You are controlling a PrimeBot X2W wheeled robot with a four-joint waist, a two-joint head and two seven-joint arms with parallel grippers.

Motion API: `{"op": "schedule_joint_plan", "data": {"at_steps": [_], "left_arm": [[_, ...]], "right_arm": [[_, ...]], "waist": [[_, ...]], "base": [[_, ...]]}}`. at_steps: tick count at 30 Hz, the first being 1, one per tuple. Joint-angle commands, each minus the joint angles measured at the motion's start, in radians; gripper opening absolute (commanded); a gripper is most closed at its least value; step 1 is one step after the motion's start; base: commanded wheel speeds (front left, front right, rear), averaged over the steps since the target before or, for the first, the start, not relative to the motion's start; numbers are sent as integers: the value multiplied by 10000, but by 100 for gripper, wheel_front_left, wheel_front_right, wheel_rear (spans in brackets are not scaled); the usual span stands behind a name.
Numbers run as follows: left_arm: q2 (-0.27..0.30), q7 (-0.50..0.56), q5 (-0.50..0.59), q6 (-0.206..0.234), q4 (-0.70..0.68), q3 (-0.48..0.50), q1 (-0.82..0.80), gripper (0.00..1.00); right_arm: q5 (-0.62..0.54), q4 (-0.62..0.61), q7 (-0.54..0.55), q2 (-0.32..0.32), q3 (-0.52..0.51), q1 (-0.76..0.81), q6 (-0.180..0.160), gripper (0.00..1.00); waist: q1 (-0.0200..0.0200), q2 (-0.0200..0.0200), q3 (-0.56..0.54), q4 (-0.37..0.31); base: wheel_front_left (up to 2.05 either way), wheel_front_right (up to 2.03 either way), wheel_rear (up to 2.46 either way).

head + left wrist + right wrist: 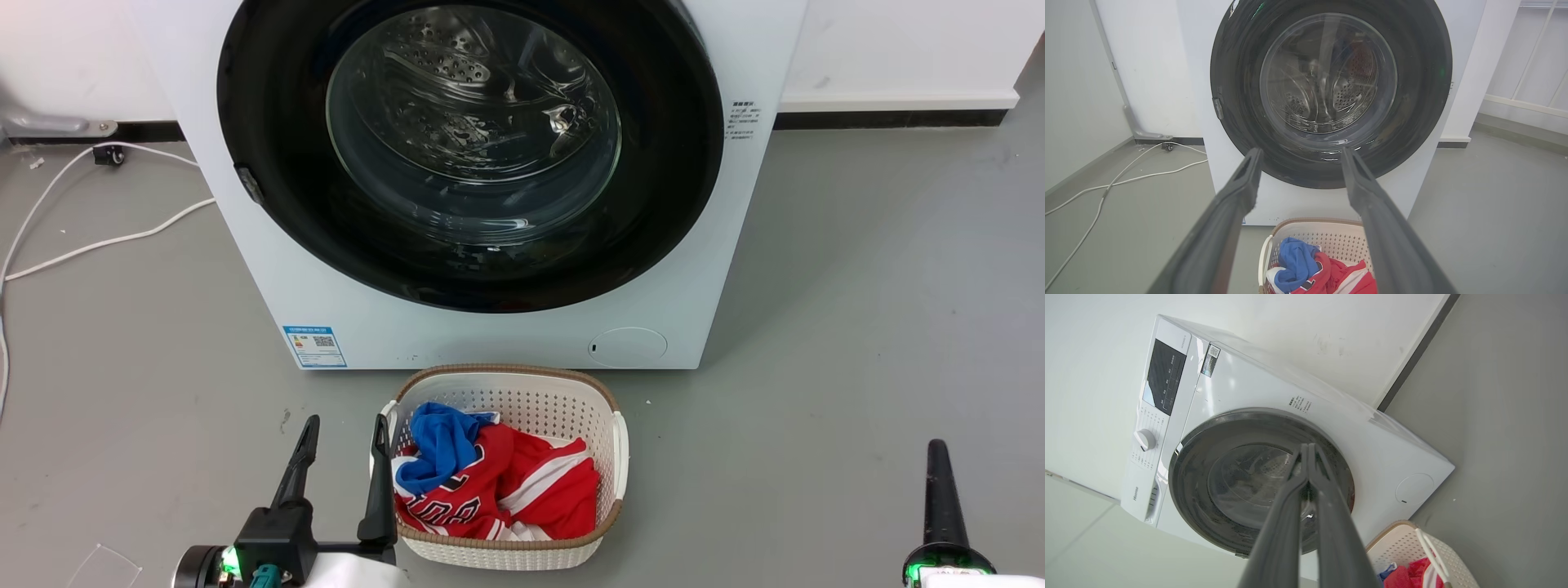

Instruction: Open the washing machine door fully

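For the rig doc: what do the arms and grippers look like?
Left gripper: two long tapering dark grey fingers on a black block, green light and teal connector at the wrist, white forearm. Right gripper: same dark fingers, green light at base.

White basket [531, 404] holds red jersey [539, 490], blue cloth [441, 445]; white cable [106, 242] on floor [857, 327], left.

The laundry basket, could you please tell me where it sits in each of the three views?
Head view: laundry basket at bottom centre.
Left wrist view: laundry basket at bottom centre, cut by the edge.
Right wrist view: laundry basket in bottom right corner.
Shared landmark: the washing machine door, shut, just beyond it.
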Motion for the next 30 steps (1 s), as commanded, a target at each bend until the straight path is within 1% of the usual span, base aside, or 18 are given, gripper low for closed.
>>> {"op": "schedule_joint_plan", "data": {"at_steps": [1, 3, 6, 9, 10, 12, 16, 22, 25, 30], "left_arm": [[-17, -77, -14, -21, 13, -4, 113, 100], [-18, -77, -34, 0, 16, -22, 124, 100], [-18, -77, -16, 11, 22, -48, 125, 100], [-17, -77, -11, 14, 29, -62, 133, 100], [-17, -77, -3, 16, 32, -64, 134, 100], [-19, -77, 2, 16, 33, -62, 128, 100], [-19, -77, 36, 5, 10, -41, 147, 100], [-19, -55, 61, 1, -45, -22, 167, 100], [-17, -55, 76, 6, -59, -2, 168, 100], [-17, -55, 86, -3, -79, 18, 161, 100]], "right_arm": [[798, 41, -17, 17, 135, -82, 3, 0], [2092, 41, -17, 12, 331, -132, 4, 0], [3560, -112, -17, 2, 528, -146, 4, 0], [4853, -386, 24, 12, 811, -69, 3, 0], [5053, -501, 147, 11, 837, -22, 4, 0], [5365, -735, 543, -31, 817, 95, 4, 0], [5410, -1132, 1207, -214, 741, 254, 4, 0], [5834, -1425, 2290, -180, 670, 475, 4, 0], [5924, -1405, 2593, -118, 575, 529, 4, 0], [5725, -1273, 2745, -39, 496, 567, 4, 0]], "waist": [[0, -1, -22, -4], [0, -1, -45, -19], [0, -1, -83, -31], [0, -1, -114, -17], [0, -1, -121, -12], [0, -1, -128, 2], [0, -1, -129, 25], [0, -1, -98, 32], [0, -1, -73, 34], [0, -1, -40, 21]], "base": [[0, 0, 0], [0, 0, 0], [0, 0, 0], [0, 0, 0], [0, 0, 0], [0, 0, 0], [0, 0, 0], [0, 0, 0], [0, 0, 0], [0, 0, 0]]}}
